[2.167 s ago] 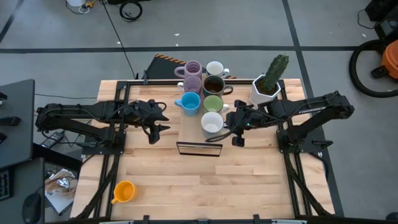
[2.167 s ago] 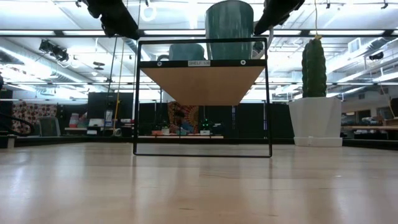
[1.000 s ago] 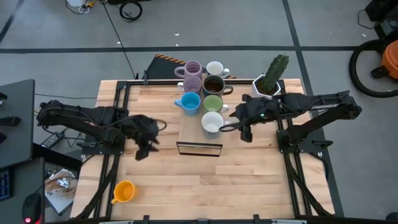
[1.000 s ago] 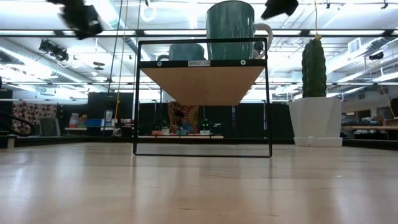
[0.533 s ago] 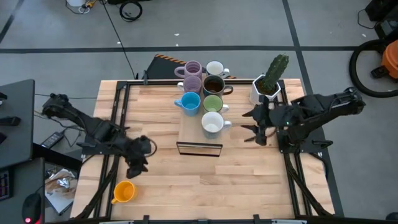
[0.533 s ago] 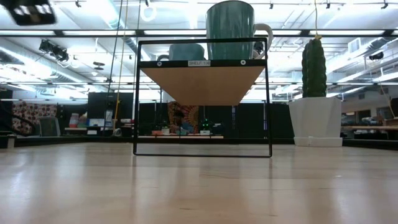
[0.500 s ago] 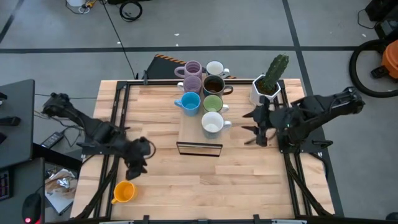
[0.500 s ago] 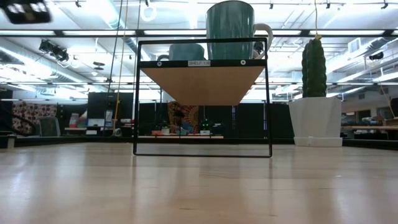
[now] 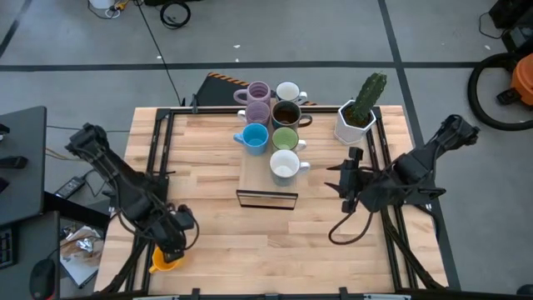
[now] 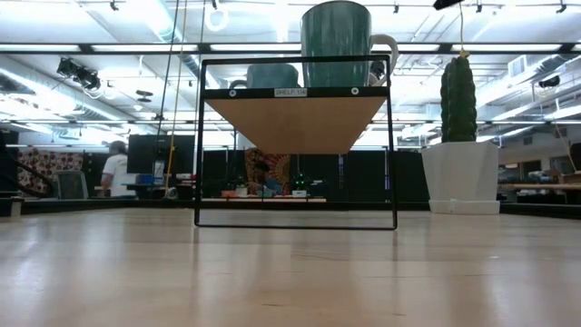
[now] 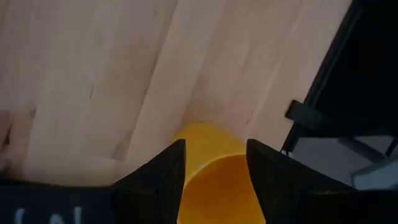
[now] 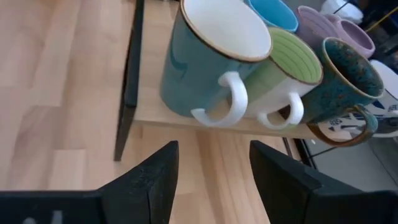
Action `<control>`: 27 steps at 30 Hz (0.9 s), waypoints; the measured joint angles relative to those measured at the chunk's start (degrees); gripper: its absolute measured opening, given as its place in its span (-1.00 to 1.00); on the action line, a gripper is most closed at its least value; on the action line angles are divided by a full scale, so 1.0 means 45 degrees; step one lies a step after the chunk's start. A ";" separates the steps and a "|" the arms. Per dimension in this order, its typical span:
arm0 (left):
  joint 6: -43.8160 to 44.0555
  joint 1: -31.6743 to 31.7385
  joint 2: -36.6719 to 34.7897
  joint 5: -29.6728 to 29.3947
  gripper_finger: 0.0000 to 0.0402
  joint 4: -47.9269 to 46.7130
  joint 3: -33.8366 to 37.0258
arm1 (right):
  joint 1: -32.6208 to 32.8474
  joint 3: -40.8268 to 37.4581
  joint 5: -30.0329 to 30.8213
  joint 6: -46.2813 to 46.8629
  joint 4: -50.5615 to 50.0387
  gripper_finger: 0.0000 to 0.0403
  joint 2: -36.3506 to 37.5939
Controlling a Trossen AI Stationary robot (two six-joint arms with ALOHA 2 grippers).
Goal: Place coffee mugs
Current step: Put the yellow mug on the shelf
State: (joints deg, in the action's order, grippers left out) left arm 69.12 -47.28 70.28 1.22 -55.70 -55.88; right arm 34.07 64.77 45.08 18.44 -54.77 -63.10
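Observation:
Several coffee mugs stand in two rows on a small black-framed wooden shelf; the nearest is white inside and teal outside. An orange mug stands alone on the table near the front left corner. My left gripper hangs open right over it. In the left wrist view its two fingers stand on either side of the orange mug; no touch shows. My right gripper is open to the right of the shelf, holding nothing and facing the mugs.
A white faceted planter with a cactus stands at the back right, beside the shelf. Black frame rails run along both sides of the wooden table. Bare wood lies in front of the shelf.
My left gripper has swung from beside the shelf toward the table's near left corner and come down over the orange mug. My right gripper has drawn back from the shelf toward the right edge. The mugs have stayed where they were.

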 joint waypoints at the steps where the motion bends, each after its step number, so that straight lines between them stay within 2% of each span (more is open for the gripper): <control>1: 0.0255 -0.0046 0.0077 0.0103 -0.13 0.0013 0.0000 | 0.0019 -0.0170 0.0107 0.0004 0.0096 0.01 0.0018; 6: 0.2091 -0.0055 0.0239 0.1422 -0.13 0.0032 0.0000 | 0.0105 -0.0904 0.0388 -0.0091 0.0838 0.01 0.0022; 10: 0.3212 -0.0414 0.0210 0.1702 -0.13 0.0029 0.0000 | 0.0100 -0.1332 0.0448 -0.0221 0.1334 -0.01 0.0022; 17: 0.3066 -0.0765 0.0209 0.0421 -0.13 -0.1408 0.0000 | 0.0100 -0.1442 0.0452 -0.0697 0.1633 -0.04 0.0026; 27: 0.1641 -0.1371 0.0603 0.0188 -0.13 -0.1443 0.0005 | 0.0105 -0.1442 0.0402 -0.0769 0.1677 -0.05 0.0323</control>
State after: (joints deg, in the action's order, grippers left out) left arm 76.51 -53.45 72.99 2.07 -62.19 -55.86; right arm 34.54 58.28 46.88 14.98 -47.22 -61.65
